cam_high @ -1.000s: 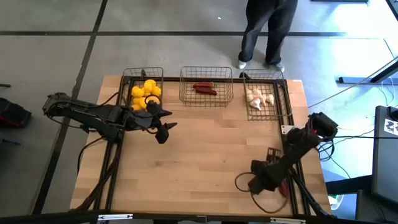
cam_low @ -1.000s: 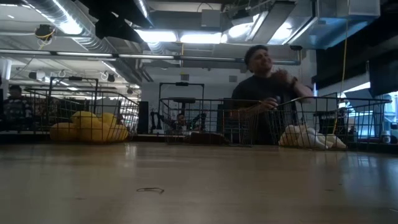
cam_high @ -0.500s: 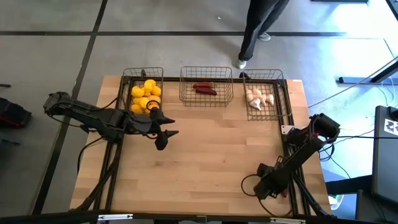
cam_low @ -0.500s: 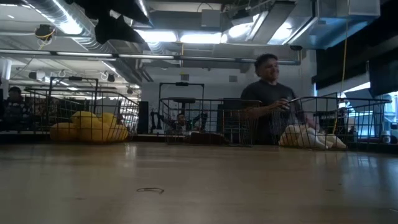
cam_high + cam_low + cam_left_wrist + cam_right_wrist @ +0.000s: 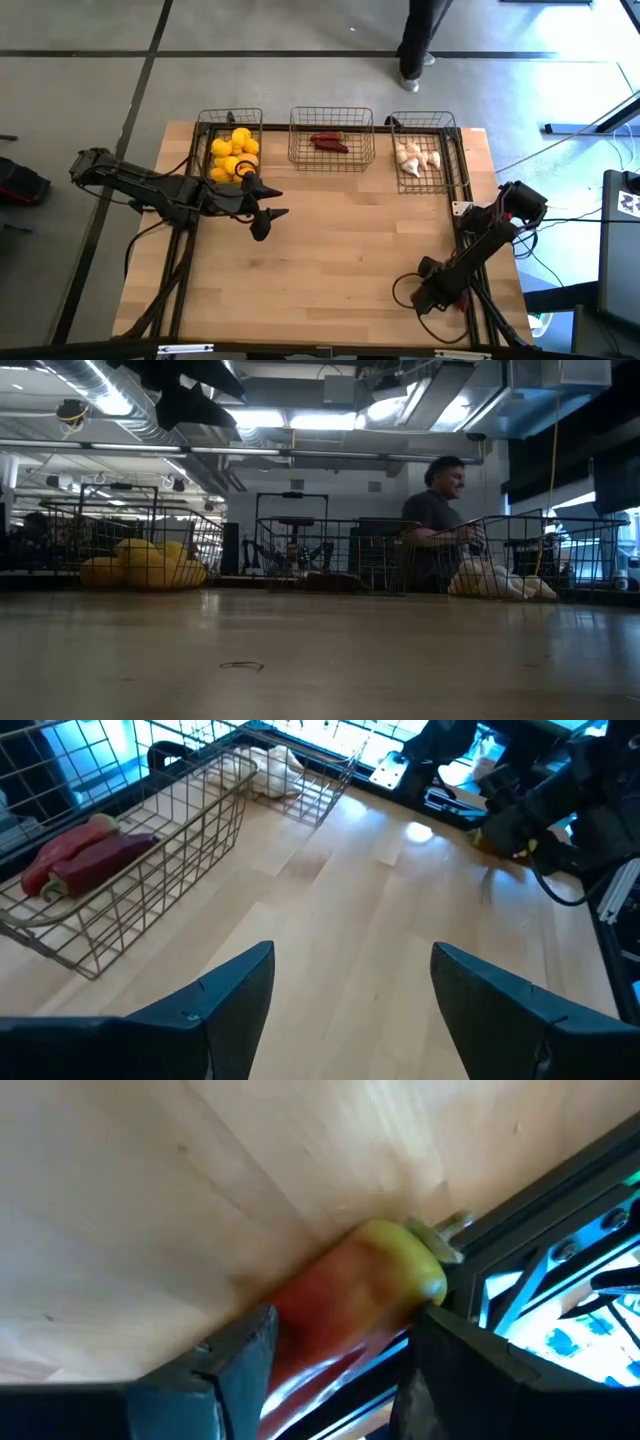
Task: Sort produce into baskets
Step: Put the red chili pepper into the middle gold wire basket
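Three wire baskets stand in a row along the far edge of the wooden surface [image 5: 330, 250]: the left basket [image 5: 208, 125] near the far-left corner holds the yellow lemons [image 5: 234, 155], the middle basket [image 5: 298, 140] holds dark red chili peppers [image 5: 330, 143], and the right basket [image 5: 452, 150] near the far-right corner holds whitish garlic bulbs [image 5: 417, 158]. The left gripper [image 5: 266, 215] hangs above the surface just in front of the lemon basket, its fingers spread apart and holding nothing; the left wrist view looks past them across bare wood toward the chili basket and the garlic basket beyond. The right gripper [image 5: 428, 296] is down near the near-right corner, close to the right edge of the surface. In the right wrist view one more chili pepper [image 5: 350, 1295], red with a yellowish-green stem end, lies on the wood against the dark frame rail [image 5: 540, 1230] at that edge, between the two spread fingers; whether either finger touches it cannot be told. From table height the lemons sit piled at the left, the garlic at the right, and a person [image 5: 440, 520] stands behind the baskets beyond the far edge.
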